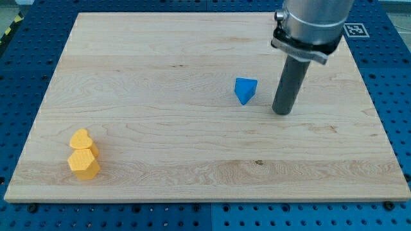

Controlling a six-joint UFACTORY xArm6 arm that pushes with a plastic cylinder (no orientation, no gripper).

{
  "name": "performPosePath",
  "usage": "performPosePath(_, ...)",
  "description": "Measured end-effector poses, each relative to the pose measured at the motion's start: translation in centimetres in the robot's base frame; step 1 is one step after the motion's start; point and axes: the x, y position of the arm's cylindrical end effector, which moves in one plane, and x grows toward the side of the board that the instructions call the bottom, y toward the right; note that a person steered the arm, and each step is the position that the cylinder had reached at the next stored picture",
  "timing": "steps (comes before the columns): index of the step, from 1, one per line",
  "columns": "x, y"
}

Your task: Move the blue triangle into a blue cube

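A blue triangle block point(245, 90) lies on the wooden board point(160, 77), right of the centre. My tip point(282, 112) rests on the board just to the triangle's right and slightly lower in the view, a small gap apart from it. The dark rod rises from the tip to the grey arm at the view's top right. No blue cube shows in the view.
Two orange blocks sit touching near the board's lower left corner: one point(83, 140) above, a hexagon-like one point(83, 164) below. The board lies on a blue perforated table point(19, 70). A marker tag point(355, 29) lies at the top right.
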Motion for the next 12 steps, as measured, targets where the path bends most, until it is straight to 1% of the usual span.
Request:
performPosePath(1, -0.8, -2.9)
performPosePath(2, -6.4, -2.5)
performPosePath(3, -9.8, -1.4)
performPosePath(4, -6.2, -1.2)
performPosePath(5, -1.2, -1.7)
performPosePath(6, -0.1, -5.6)
performPosePath(7, -4.0, -6.2)
performPosePath(8, -9.1, -3.3)
performPosePath(9, -9.0, -2.3)
performPosePath(10, -6.8, -3.9)
performPosePath(11, -7.6, -6.0)
performPosePath(12, -11.1, -6.1)
